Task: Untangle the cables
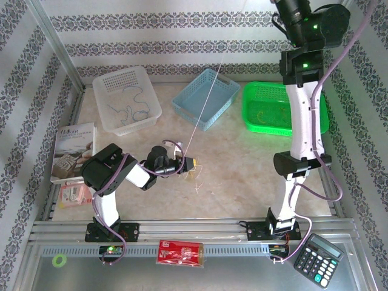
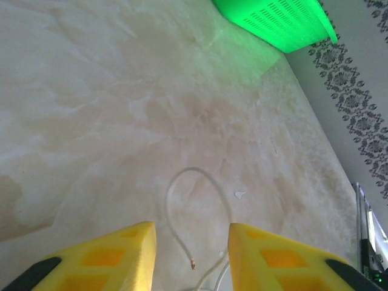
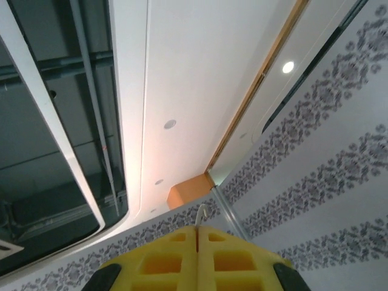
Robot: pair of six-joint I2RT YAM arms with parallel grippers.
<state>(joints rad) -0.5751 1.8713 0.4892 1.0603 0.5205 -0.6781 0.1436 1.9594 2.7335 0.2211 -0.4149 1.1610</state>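
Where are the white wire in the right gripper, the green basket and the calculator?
white wire (image 3: pixel 199 217), right wrist view, its short free end.
green basket (image 2: pixel 276 21), left wrist view, its side wall.
calculator (image 1: pixel 316 265), top external view, its keypad.

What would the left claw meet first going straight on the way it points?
Probably the thin pale wire loop lying just ahead between its yellow fingers; beyond it, bare beige tabletop.

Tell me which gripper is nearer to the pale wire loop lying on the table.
Left. The left gripper sits low over the table, the pale wire loop just ahead of its fingers; the right gripper, shut on a thin wire, is raised high, pointing at the ceiling.
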